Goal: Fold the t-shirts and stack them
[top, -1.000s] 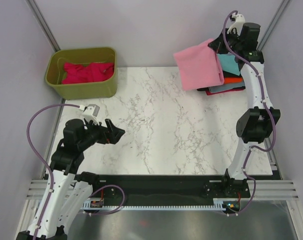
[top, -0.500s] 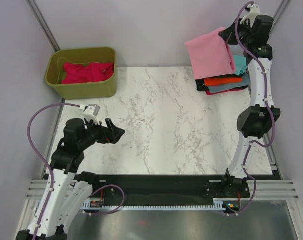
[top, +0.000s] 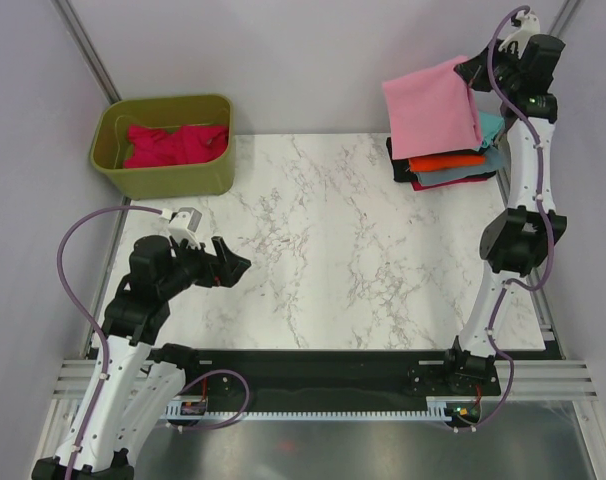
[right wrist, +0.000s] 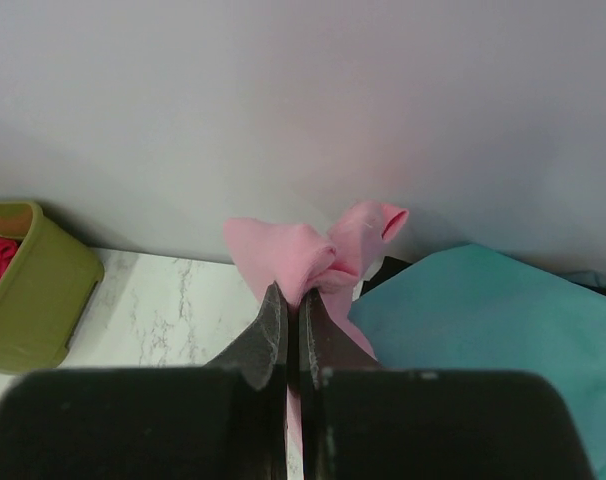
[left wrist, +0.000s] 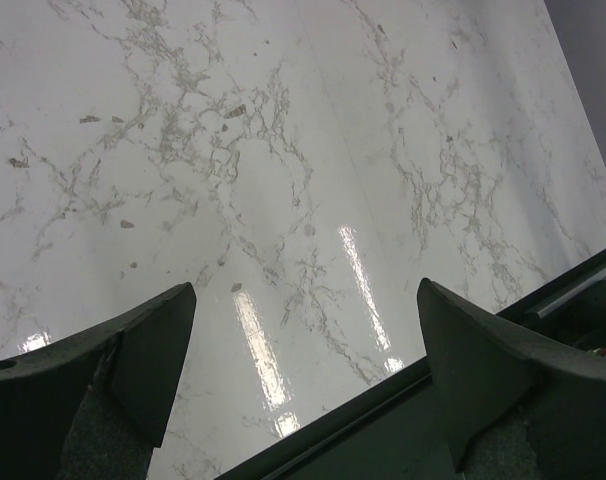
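My right gripper (top: 470, 72) is shut on the folded light pink t-shirt (top: 432, 107) and holds it in the air over the stack at the back right; in the right wrist view the gripper (right wrist: 292, 296) pinches bunched pink cloth (right wrist: 303, 252). The stack (top: 451, 164) shows teal (right wrist: 488, 320), orange (top: 445, 160), grey-blue, crimson and black layers. A crimson t-shirt (top: 173, 144) lies crumpled in the tub. My left gripper (top: 231, 262) is open and empty, well above the marble at the near left; in the left wrist view the gripper (left wrist: 305, 335) has its jaws wide apart.
The olive-green plastic tub (top: 163, 177) stands at the back left and also shows in the right wrist view (right wrist: 33, 290). The marble table (top: 323, 240) runs between both arms. A black rail (left wrist: 403, 410) lines the near edge. Grey walls enclose the back and sides.
My right gripper has lifted the pink t-shirt up and to the right, from beside the stack to above it. The left arm has not moved.
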`<action>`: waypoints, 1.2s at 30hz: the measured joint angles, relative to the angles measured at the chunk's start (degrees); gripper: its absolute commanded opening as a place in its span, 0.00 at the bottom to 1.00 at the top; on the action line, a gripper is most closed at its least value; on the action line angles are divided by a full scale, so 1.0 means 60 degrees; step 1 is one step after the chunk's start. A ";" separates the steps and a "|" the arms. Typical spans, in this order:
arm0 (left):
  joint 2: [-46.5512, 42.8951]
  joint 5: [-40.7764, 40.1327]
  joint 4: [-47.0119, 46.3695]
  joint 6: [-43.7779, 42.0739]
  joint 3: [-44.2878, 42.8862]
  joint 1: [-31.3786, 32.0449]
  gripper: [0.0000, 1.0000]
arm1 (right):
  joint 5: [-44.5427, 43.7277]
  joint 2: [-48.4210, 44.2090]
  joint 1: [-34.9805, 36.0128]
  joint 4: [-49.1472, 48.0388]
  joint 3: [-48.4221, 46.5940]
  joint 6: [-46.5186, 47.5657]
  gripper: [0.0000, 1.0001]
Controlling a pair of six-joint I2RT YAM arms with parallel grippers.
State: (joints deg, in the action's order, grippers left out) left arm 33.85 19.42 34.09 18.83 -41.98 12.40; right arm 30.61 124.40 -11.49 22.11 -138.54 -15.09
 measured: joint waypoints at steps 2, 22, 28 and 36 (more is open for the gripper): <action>0.0018 0.0000 0.0000 0.0000 0.0000 0.0000 1.00 | 0.0044 0.0058 -0.0153 -0.0138 0.0000 -0.0076 0.00; 0.0171 0.0015 -0.0004 0.0000 0.0011 0.0000 1.00 | 0.0707 0.2025 -0.1337 -0.2452 -0.0546 -0.1800 0.00; 0.0164 0.0018 -0.0004 0.0000 0.0011 0.0000 1.00 | 0.0415 0.3282 -0.1519 -0.3126 -0.0911 -0.2011 0.00; 0.0175 0.0022 -0.0007 0.0000 0.0015 0.0000 1.00 | -0.0561 0.4772 -0.1632 -0.3741 -0.1104 -0.2029 0.00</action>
State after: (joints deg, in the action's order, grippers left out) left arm 34.89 19.55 34.04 18.83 -41.89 12.40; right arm 27.24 153.03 -21.28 -0.34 -145.16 -27.27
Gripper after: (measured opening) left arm 0.993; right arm 0.029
